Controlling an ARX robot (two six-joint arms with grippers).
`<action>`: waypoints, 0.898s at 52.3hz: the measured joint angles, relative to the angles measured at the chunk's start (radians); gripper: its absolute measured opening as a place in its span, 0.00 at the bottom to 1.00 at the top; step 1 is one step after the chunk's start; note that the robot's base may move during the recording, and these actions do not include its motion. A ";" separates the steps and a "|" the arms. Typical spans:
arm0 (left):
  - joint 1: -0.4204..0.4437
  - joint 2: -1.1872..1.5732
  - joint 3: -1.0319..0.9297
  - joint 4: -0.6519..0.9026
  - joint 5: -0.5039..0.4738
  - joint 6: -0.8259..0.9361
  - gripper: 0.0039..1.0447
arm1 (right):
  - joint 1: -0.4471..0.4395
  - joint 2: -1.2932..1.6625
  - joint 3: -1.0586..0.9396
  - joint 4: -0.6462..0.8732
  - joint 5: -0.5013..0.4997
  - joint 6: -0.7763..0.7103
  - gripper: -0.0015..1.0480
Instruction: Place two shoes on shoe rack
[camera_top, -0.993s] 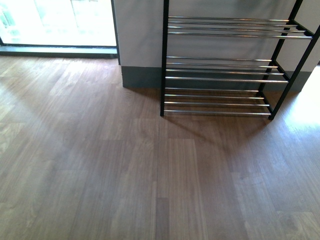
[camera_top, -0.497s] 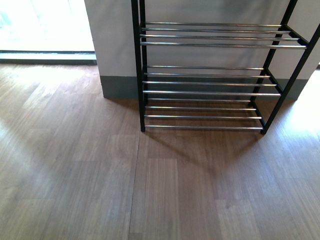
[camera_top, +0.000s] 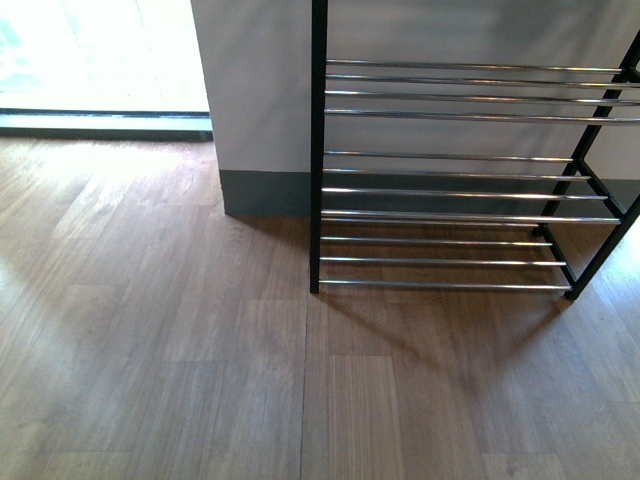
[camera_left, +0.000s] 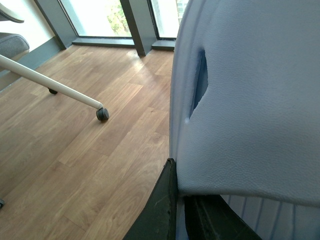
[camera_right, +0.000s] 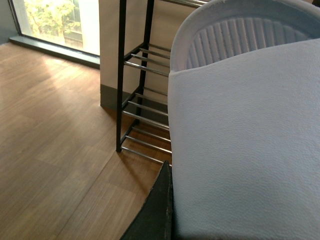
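The shoe rack (camera_top: 450, 190) stands against the white wall at the right of the front view, black frame with chrome rods, tiers bare; it also shows in the right wrist view as the shoe rack (camera_right: 135, 95). Neither arm shows in the front view. My left gripper (camera_left: 180, 210) is shut on a pale blue slide slipper (camera_left: 250, 95) that fills most of the left wrist view. My right gripper (camera_right: 172, 215) is shut on the other pale blue slide slipper (camera_right: 245, 140), its ribbed footbed facing the camera, held above the floor short of the rack.
Wooden floor (camera_top: 160, 350) stretches in front of the rack. A white wall corner with grey skirting (camera_top: 265, 190) stands left of the rack, beside a bright window (camera_top: 100, 50). A chair leg with a castor (camera_left: 102, 114) is in the left wrist view.
The front view has shifted: the rack has grown larger and lower in the frame, and now reaches past the right edge.
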 joint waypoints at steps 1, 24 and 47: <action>0.000 0.000 0.000 0.000 0.000 0.000 0.02 | 0.000 0.000 0.000 0.000 0.000 0.000 0.02; 0.000 0.000 0.000 0.000 0.002 0.000 0.02 | 0.000 0.000 0.000 0.000 0.003 0.000 0.02; 0.000 0.000 0.000 0.000 0.000 0.000 0.02 | 0.000 0.000 -0.001 0.000 0.000 0.000 0.02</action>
